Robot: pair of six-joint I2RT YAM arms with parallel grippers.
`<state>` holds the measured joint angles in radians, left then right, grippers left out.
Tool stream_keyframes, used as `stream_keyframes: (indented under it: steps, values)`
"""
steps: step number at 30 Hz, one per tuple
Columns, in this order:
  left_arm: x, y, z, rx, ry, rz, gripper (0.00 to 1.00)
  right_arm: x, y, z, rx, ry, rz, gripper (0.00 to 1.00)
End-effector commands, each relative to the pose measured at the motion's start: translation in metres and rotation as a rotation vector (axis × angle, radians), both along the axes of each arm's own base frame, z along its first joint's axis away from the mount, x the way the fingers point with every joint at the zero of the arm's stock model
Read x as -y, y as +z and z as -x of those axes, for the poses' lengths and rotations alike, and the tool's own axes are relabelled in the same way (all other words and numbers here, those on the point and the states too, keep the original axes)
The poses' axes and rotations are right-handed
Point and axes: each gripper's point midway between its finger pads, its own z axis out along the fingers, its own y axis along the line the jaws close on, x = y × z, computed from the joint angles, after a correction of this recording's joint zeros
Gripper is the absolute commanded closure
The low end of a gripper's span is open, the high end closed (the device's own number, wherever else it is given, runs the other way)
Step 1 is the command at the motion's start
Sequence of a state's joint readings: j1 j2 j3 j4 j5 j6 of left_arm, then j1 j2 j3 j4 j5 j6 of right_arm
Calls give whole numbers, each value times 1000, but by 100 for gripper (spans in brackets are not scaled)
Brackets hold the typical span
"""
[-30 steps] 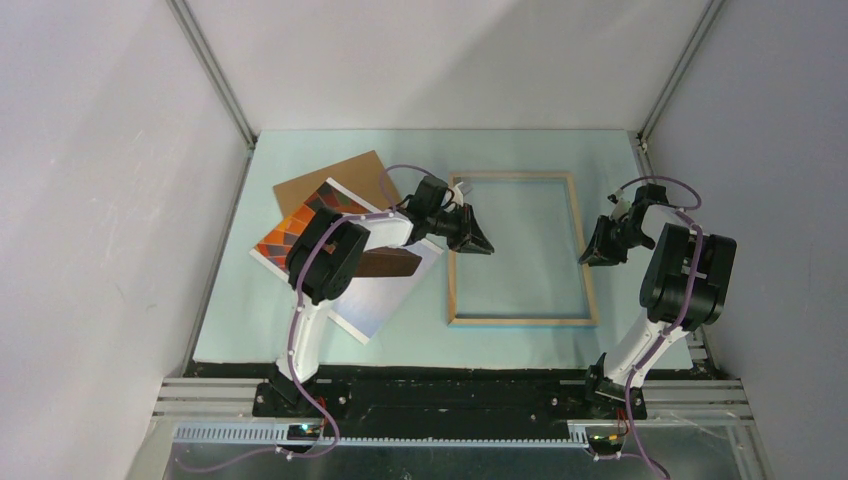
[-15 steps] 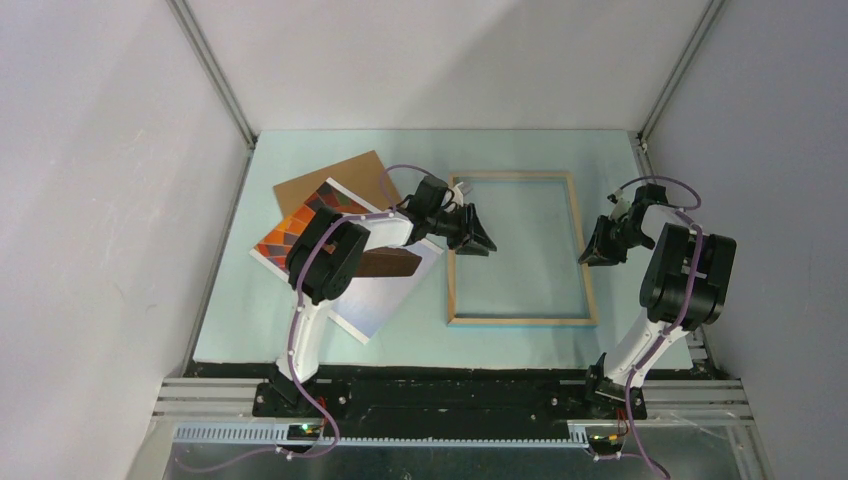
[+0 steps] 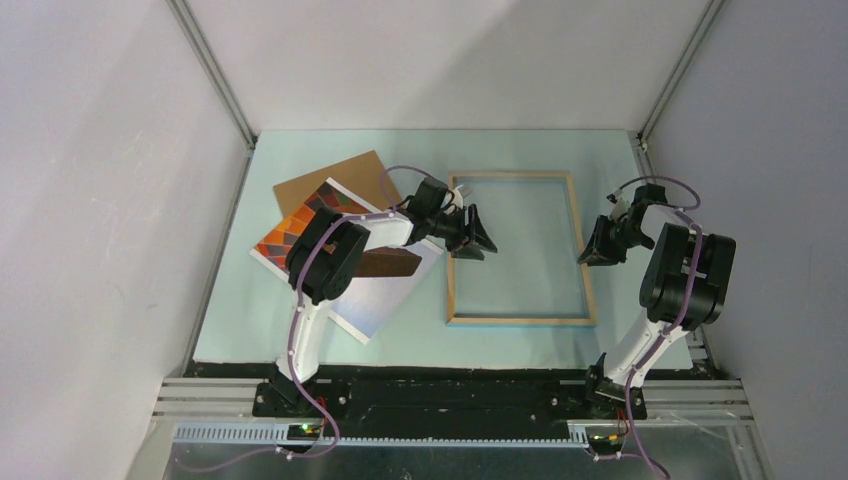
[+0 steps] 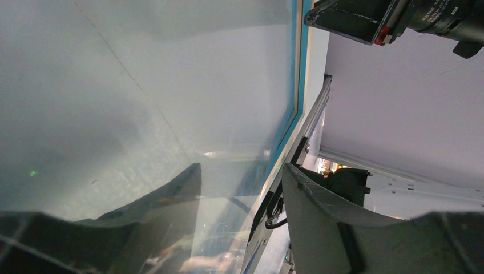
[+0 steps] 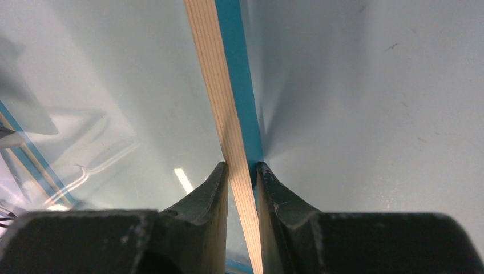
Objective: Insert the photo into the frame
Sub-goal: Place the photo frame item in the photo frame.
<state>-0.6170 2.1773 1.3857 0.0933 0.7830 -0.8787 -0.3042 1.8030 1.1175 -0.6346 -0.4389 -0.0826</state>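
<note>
The frame (image 3: pixel 520 321) lies flat mid-table with its light wood back up and a clear pane inside. My right gripper (image 3: pixel 594 250) is shut on its right rail; in the right wrist view the wood and blue rail (image 5: pixel 222 85) runs between the closed fingers of the gripper (image 5: pixel 242 168). My left gripper (image 3: pixel 478 240) is open at the frame's left rail; in the left wrist view the gripper (image 4: pixel 240 174) has its jaws apart over the pane, with the frame's blue edge (image 4: pixel 298 68) beyond. The photo (image 3: pixel 385 300) lies to the left, partly hidden under the left arm.
A plain brown backing board (image 3: pixel 330 178) lies behind the photo, partly under it. Grey walls close in the pale green table (image 3: pixel 300 340) on the left, back and right, with metal posts (image 3: pixel 215 70) at the back corners.
My left gripper has opened wider and come down slightly at the frame's left rail. The right gripper and the frame have hardly moved.
</note>
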Motion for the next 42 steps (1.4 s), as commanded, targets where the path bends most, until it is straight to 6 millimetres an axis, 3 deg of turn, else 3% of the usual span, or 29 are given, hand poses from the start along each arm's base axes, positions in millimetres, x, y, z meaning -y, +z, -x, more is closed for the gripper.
stream_keyframes:
  steps: [1, 18, 42]
  values:
    - [7, 17, -5, 74, -22, 20, 38, -7, -1, -6, 6, 9, -22, 97]
    - [0, 10, -7, 90, -20, -61, 18, -7, -1, -6, 5, 9, -22, 97]
    - [-6, 3, -8, 93, -9, -119, 12, -6, 4, -8, 22, 11, -11, 92]
